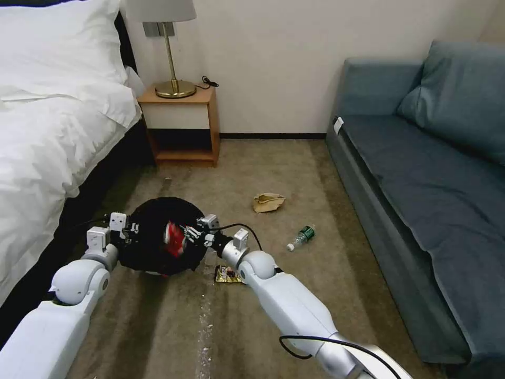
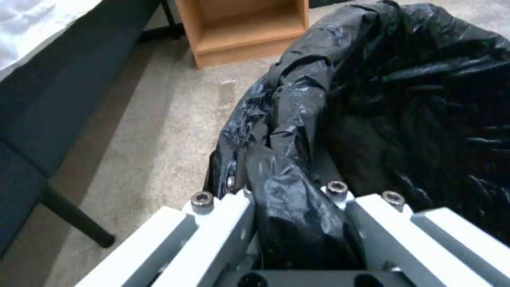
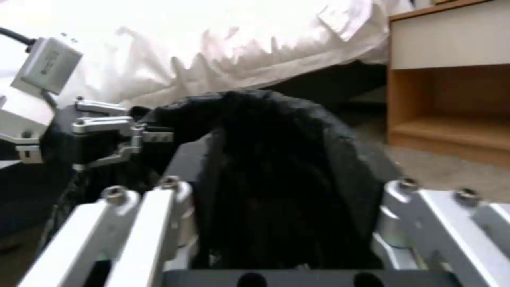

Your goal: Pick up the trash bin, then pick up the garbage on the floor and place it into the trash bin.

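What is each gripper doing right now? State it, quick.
Left gripper: shut on the trash bin, clamping its bag-lined rim on the bed side.
Right gripper: over the bin's mouth by the red-and-white wrapper; it is opening to let go of it.

This is a bedroom, likely a hotel room. A wooden nightstand (image 1: 181, 126) stands against the pale wall, carrying a brass lamp (image 1: 167, 52) with a white shade. Just left of the nightstand is a bed (image 1: 47, 137) with white linen; well to its right sits a blue-grey sofa (image 1: 421, 173). Beige carpet (image 1: 294, 295) spreads in front of the nightstand.
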